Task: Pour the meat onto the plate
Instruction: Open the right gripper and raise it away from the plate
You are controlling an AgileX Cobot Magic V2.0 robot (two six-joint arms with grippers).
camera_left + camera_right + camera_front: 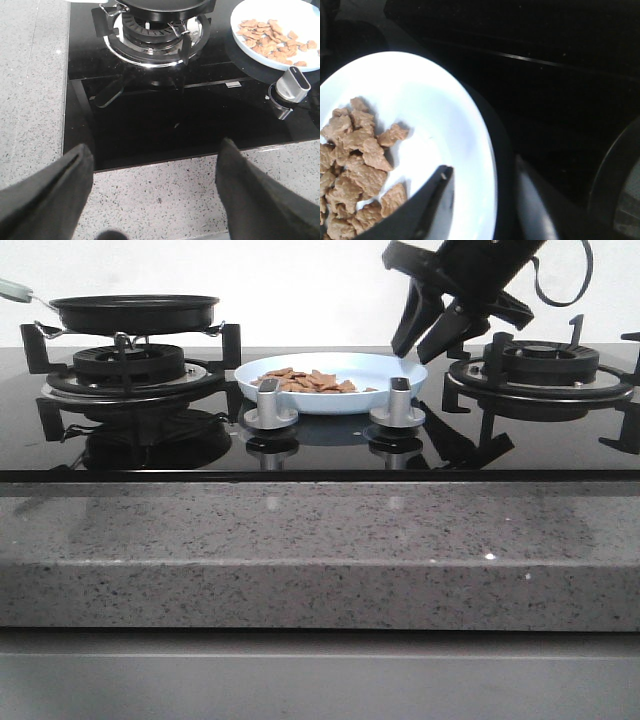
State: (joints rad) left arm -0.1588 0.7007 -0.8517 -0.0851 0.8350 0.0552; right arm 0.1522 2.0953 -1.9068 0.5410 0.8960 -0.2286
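The pale blue plate (395, 368) rests on the black glass hob between the two burners, with the meat (305, 381) heaped on its left half. My right gripper (430, 328) hangs open just above the plate's right rim. In the right wrist view one finger (430, 210) is over the plate (445, 115) near the meat (355, 165), and the other is outside the rim; nothing is held. My left gripper (155, 150) is wide open and empty over the granite counter in front of the hob. The plate (300, 15) and meat (270, 40) also show there.
A black frying pan (135, 312) sits on the left burner (150, 35). The right burner (540, 365) with its black grate is bare. Two silver knobs (268, 405) (397, 400) stand in front of the plate. The grey granite counter edge (320, 550) runs along the front.
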